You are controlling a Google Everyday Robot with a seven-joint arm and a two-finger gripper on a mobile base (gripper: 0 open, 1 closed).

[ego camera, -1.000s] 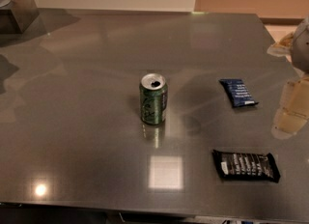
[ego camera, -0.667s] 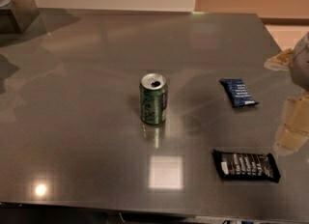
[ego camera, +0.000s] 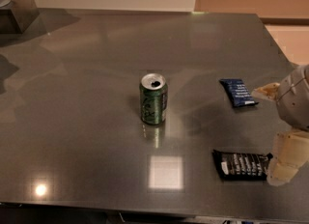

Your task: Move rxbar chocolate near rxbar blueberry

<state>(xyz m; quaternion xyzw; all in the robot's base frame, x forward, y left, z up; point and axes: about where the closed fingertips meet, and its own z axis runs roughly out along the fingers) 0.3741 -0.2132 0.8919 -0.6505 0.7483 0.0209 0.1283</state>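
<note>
The rxbar chocolate [ego camera: 241,165], a flat black wrapper with white lettering, lies on the grey table [ego camera: 87,121] at the front right. The rxbar blueberry [ego camera: 237,91], a smaller dark-blue wrapper, lies a bit further back on the right. My gripper [ego camera: 271,130] comes in from the right edge. It is open and holds nothing. One pale finger [ego camera: 285,162] hangs at the right end of the black bar. The other finger [ego camera: 264,91] is just right of the blue bar.
A green soda can [ego camera: 154,98] stands upright near the table's middle, left of both bars. A dark box [ego camera: 17,15] sits at the far left corner. The table's right edge runs close to the bars.
My gripper has moved down and toward the front, from beside the blue bar to the right end of the black bar. The bars and the can have not moved.
</note>
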